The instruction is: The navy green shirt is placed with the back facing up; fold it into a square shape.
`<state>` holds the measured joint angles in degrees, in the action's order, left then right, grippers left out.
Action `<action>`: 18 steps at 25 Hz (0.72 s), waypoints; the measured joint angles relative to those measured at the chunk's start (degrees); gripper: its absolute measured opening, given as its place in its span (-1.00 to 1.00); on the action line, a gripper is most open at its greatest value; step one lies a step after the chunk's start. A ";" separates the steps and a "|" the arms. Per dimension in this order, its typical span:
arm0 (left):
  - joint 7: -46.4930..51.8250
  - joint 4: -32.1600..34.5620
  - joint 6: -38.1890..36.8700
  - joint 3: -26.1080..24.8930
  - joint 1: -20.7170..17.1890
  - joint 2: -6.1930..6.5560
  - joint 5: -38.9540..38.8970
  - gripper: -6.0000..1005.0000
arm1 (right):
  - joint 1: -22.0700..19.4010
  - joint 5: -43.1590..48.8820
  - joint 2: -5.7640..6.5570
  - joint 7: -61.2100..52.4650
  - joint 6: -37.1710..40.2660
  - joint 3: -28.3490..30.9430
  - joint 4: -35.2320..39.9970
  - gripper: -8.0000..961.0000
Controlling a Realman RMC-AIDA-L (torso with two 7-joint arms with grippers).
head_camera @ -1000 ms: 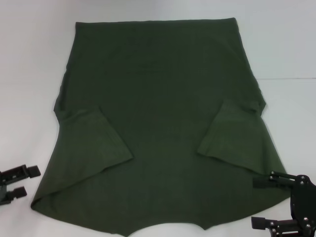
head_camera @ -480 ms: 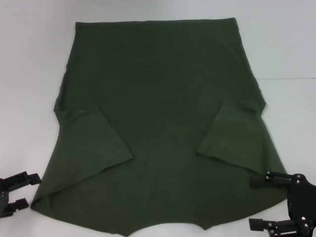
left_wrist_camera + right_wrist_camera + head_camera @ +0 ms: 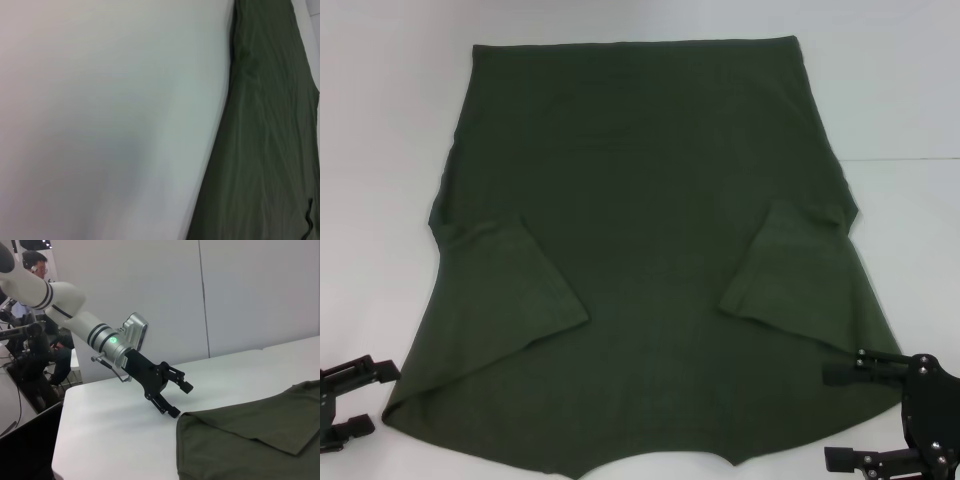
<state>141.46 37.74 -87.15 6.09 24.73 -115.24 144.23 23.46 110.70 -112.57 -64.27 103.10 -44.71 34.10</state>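
Across the white table (image 3: 380, 120) the navy green shirt (image 3: 640, 200) lies flat, plain back up, both sleeves already folded inward. Left gripper (image 3: 348, 400) sits just off the shirt's near left corner, right gripper (image 3: 875, 415) at its near right corner; both jaws apart, empty. We'd judge: pinch both near corners cleanly, one layer stack each, lift evenly, keep edges parallel.

The shirt (image 3: 650, 260) runs nearly to the bottom edge of the head view, but its nearest edge is in sight. The right gripper (image 3: 860, 415) is cropped at that view's corner, the left gripper (image 3: 360, 400) at the other. The left wrist view is blurred, showing only a strip of cloth
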 joint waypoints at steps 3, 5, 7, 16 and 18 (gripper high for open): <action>0.56 -0.05 0.03 0.35 0.26 0.02 0.00 0.89 | 0.00 0.00 -0.07 0.00 0.00 -0.03 0.00 0.94; 0.79 -0.12 0.04 0.49 0.51 0.04 0.00 0.89 | 0.00 0.00 -0.08 0.01 0.00 0.03 -0.01 0.94; 1.00 -0.22 0.10 0.54 0.77 0.10 0.00 0.89 | 0.00 -0.01 -0.14 0.01 0.00 0.06 -0.06 0.94; 1.50 -1.20 1.53 1.53 1.30 0.29 0.25 0.89 | 0.16 -0.05 -0.23 -0.10 -0.01 0.14 -0.13 0.94; 1.48 -1.04 1.44 1.37 1.30 0.29 0.50 0.89 | 0.20 -0.05 -0.22 -0.11 -0.01 0.15 -0.17 0.94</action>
<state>142.94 36.71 -85.71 7.46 26.03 -114.95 144.73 23.66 110.65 -112.79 -64.39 103.09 -44.56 33.93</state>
